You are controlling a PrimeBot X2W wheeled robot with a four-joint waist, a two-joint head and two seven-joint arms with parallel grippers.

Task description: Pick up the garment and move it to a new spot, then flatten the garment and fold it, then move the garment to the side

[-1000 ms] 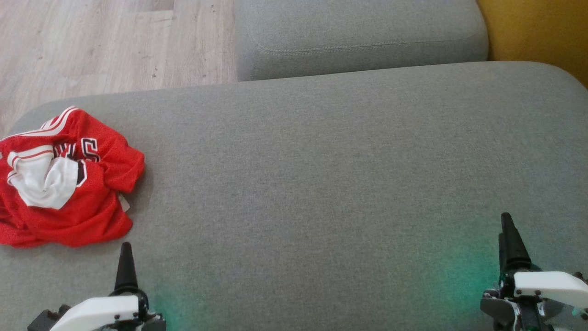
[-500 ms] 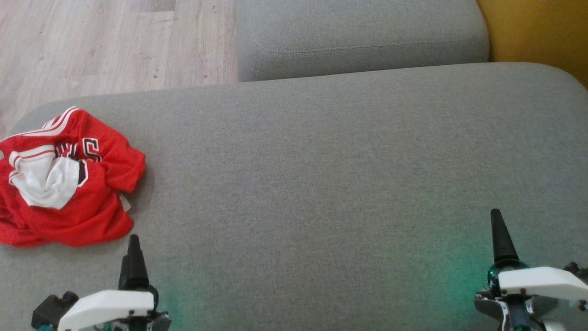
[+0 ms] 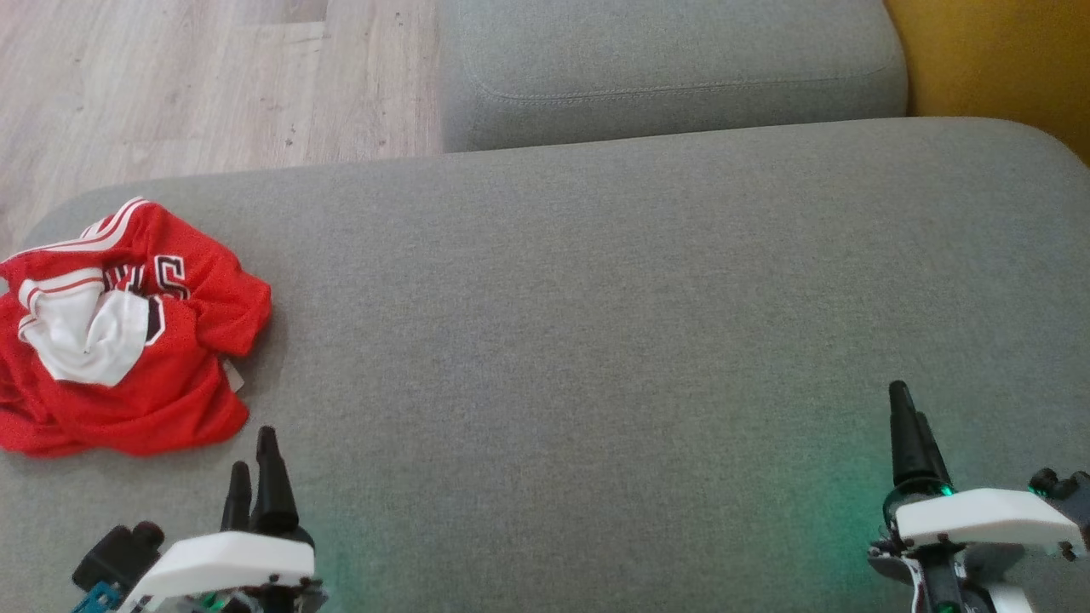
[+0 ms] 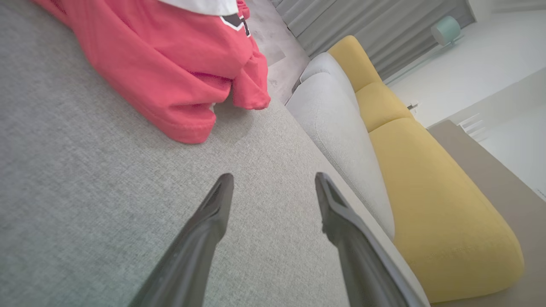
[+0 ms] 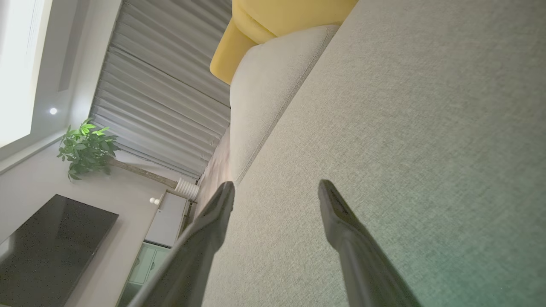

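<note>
– On the left end of the grey cushion (image 3: pixel 596 340), that's where the garment (image 3: pixel 128 340) lies. It's a red jersey with white trim, crumpled in a heap, and the edge of the head view cuts off its left part.
– Which arm is nearer?
– The left gripper (image 3: pixel 254 449), clearly. Its fingertips sit just beside the heap's near right corner, apart from the cloth. The right gripper (image 3: pixel 908 402) is well apart, at the cushion's other end, with bare fabric between.
– Jaws?
– Both are spread wide with nothing in them; each wrist view shows plain cushion through the gap.
– Which way does the jersey lie from the left one?
– Ahead and to its left. In the left wrist view the cloth is at the upper left, beyond the fingertips, and the nearest hem lies up and left of the gap, not in line with it.
– Long axis of the heap?
– I can't tell. It's bunched, and one side is cropped.
– So the pick-up isn't started.
– I judge not. The coming move looks like a reach forward and leftward by the left arm, down onto a raised fold. The right arm would have to cross the whole cushion.
</note>
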